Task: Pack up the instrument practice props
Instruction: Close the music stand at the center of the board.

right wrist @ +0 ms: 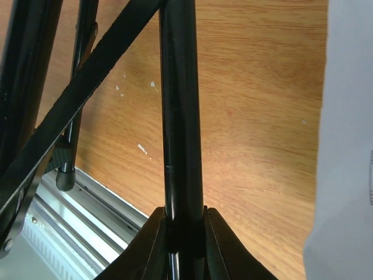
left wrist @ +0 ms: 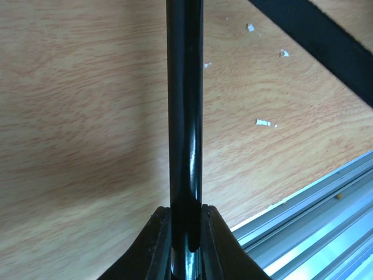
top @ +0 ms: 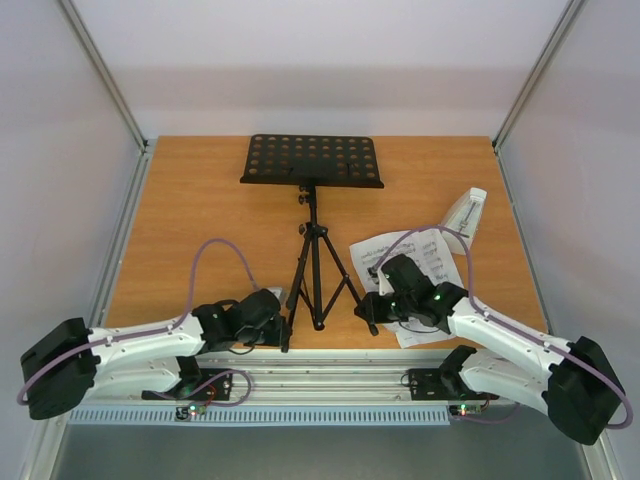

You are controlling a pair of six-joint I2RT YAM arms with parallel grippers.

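- The music stand (top: 312, 160) is lying down in the middle of the table (top: 200, 220). Its holed desk is toward the far edge and its tripod legs spread toward the near edge.
- The left arm (top: 140, 345) has its jaws closed narrow on the stand's left leg (left wrist: 185, 116), low down near the foot. In the wrist view the black tube is pinched from both sides.
- The right arm (top: 500, 335) grips the right leg (right wrist: 182, 116) the same way, jaws clamped on the tube close to its foot.
- The stand looks light, stiff and top-heavy to me. The thin glossy tube is probably slick and could twist or slide in a pinch.
- The legs appear hinged, so holding them low and pressing inward toward the centre pole seems sensible. The wide desk looks a poor handhold.
- The sheet-music pages (top: 420, 260) lie flat to the right of the stand, with the right arm reaching over them. They are thin and floppy, so I would take them at an edge.
- The metronome (top: 466, 217) stands near the right edge, beyond the pages. It is small and rigid, and its clear cover is likely slippery and breakable.
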